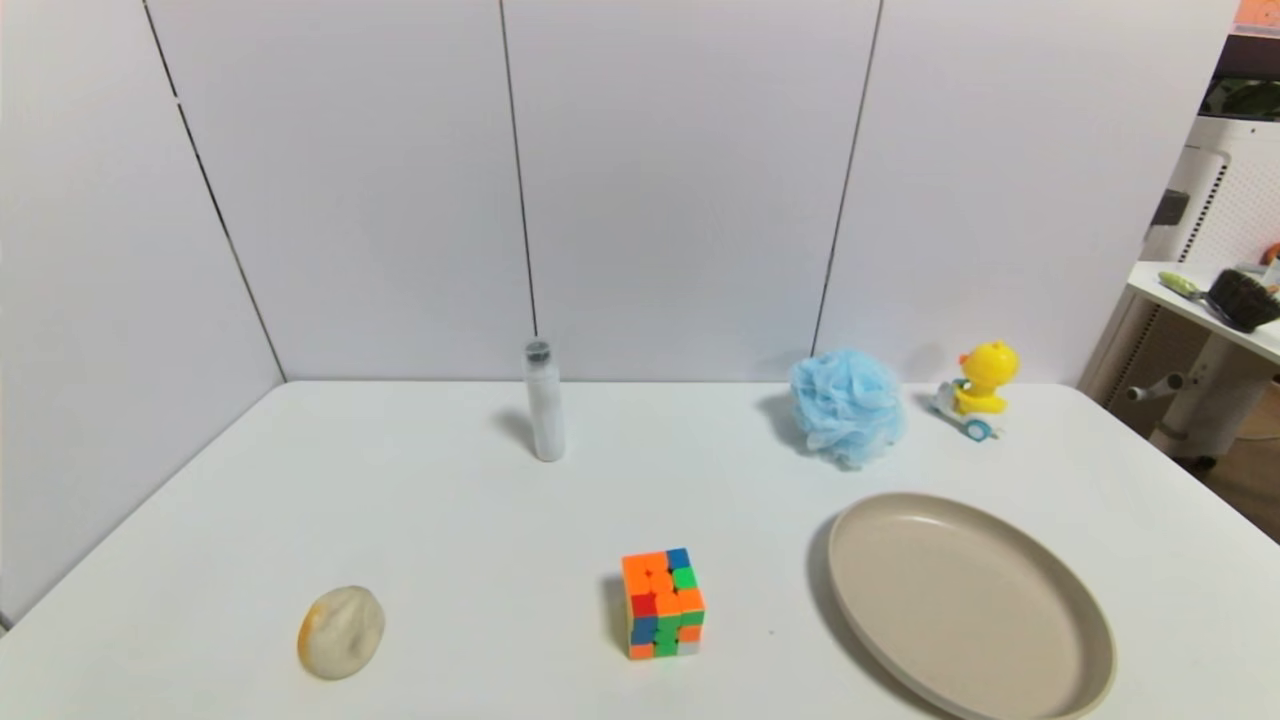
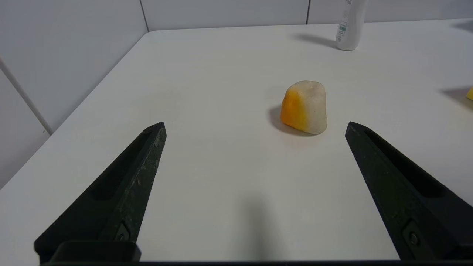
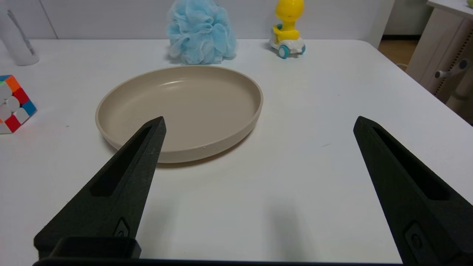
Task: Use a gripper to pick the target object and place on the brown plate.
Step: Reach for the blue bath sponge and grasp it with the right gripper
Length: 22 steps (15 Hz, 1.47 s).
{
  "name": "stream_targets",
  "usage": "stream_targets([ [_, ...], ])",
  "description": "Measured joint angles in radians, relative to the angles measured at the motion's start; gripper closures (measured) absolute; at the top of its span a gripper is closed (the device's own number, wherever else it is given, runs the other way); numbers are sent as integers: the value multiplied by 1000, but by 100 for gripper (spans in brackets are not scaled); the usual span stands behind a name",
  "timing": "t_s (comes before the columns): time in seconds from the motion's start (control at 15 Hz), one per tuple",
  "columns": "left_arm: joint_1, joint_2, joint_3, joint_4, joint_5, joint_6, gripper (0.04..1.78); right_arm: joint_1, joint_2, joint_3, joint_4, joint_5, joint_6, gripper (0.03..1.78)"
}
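The light blue bath pouf (image 1: 848,406) sits on the white table at the back right, just behind the brown plate (image 1: 1060,600); both also show in the right wrist view, pouf (image 3: 200,31) beyond the plate (image 3: 236,122). The plate is empty. Neither gripper shows in the head view. My right gripper (image 3: 258,123) is open and empty, low over the table near the plate's front edge. My left gripper (image 2: 255,125) is open and empty over the table's front left, short of a white and orange lump (image 2: 304,107).
A yellow duck toy (image 1: 978,388) stands right of the pouf. A multicoloured puzzle cube (image 1: 662,602) is at the front middle, a white bottle (image 1: 543,400) at the back middle, the lump (image 1: 341,632) at the front left. White walls enclose the table's back and left.
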Motion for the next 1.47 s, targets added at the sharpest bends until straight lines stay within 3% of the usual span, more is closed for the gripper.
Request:
stream_targets([
  [0.2, 0, 0, 0, 0, 0, 0, 7, 0, 21, -5, -7, 0, -3, 6],
  [0.4, 0, 0, 0, 0, 0, 0, 7, 2, 192, -134, -34, 7, -8, 6],
  [0.6, 0, 0, 0, 0, 0, 0, 7, 31, 488, -450, -44, 26, -12, 6],
  [0.8, 0, 0, 0, 0, 0, 0, 7, 113, 804, -747, -45, 46, -26, 6],
  [1.13, 0, 0, 0, 0, 0, 0, 7, 197, 1309, -1109, -39, 56, -49, 6],
  [1.27, 0, 0, 0, 0, 1, 0, 7, 206, 1468, -1239, 15, 57, -52, 6],
  [1.47, 0, 0, 0, 0, 0, 0, 7, 207, 1658, -1430, 244, 53, -48, 6],
])
